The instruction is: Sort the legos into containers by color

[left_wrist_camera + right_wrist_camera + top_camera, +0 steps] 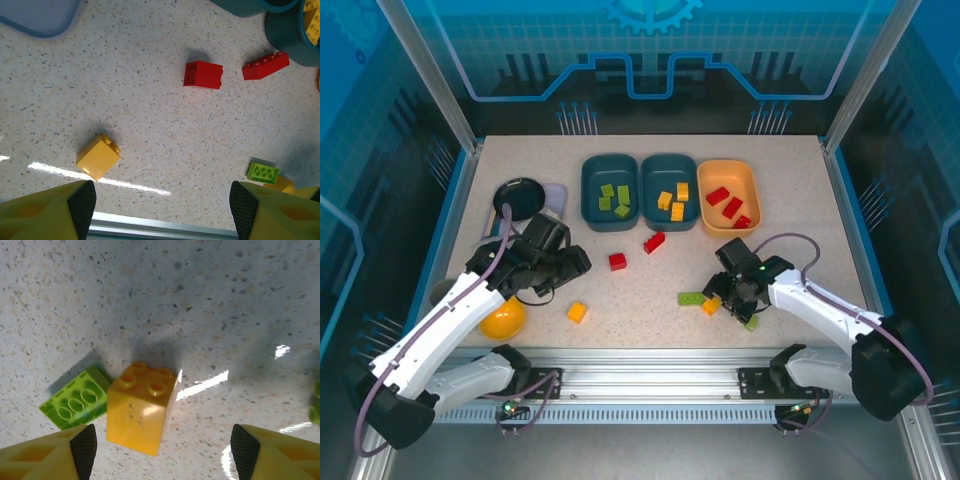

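Three containers: side by side at the far middle of the table: left teal tray, middle teal tray, orange tray on the right.
Sorted legos: green bricks lie in the left teal tray, yellow bricks in the middle teal tray, red bricks in the orange tray.
Loose reds: a red cube and a long red brick lie on the table just near of the teal trays, apart from each other.
Loose yellow: a single yellow brick sits alone, near and left of centre.
Right cluster: a yellow-orange brick, studs up, has a green brick lying against its left side; a second green brick lies a little to the right.
Left gripper: jaws spread wide, nothing between them, above bare table left of the red cube.
Right gripper: jaws spread wide over the yellow-orange brick, which sits in line with the gap, clear of both fingers.
Left side: a black dish overlaps a lavender tray at the far left; a yellow-orange bowl sits at the near left, partly under the left arm.
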Robot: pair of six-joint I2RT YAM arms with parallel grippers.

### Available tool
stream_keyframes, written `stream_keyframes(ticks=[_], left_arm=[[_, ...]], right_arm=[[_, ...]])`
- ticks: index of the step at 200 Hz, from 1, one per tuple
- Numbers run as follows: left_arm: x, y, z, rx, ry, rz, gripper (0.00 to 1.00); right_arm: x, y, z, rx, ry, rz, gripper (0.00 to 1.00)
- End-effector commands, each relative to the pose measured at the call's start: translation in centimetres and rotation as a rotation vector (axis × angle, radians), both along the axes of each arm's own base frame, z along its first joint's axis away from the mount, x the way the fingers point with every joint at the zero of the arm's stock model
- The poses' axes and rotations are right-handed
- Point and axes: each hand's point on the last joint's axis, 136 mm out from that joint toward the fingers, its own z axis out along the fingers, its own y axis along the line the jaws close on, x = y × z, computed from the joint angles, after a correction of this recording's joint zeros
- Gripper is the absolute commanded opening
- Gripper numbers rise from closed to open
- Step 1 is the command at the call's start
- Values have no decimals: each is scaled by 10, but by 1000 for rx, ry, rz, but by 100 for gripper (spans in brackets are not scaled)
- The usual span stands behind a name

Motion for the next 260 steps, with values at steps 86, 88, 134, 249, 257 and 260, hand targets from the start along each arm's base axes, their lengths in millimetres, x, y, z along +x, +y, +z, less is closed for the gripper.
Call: stream_keyframes(ticks=[86,88,134,249,257,260], left_arm=[[3,-11,-3,-18,-6,-36,74],[4,-11,-3,-19,-7,-37,74],[14,-18,12,-28,-56,-70,73],[64,-47,33,-10,-152,-157,73],[66,-49,32,-13,-151,-166,73],[66,-50,31,-13,-151,-167,73]], right_arm=[[1,4,-28,38,87,-118,40],[1,4,-28,35,87,-118,39],[40,-1,30,-94,-124,48,23],[310,109,77,-167,-360,496,24],[325,111,74,-159,-370,493,24],[330,112,68,-159,-364,492,24]])
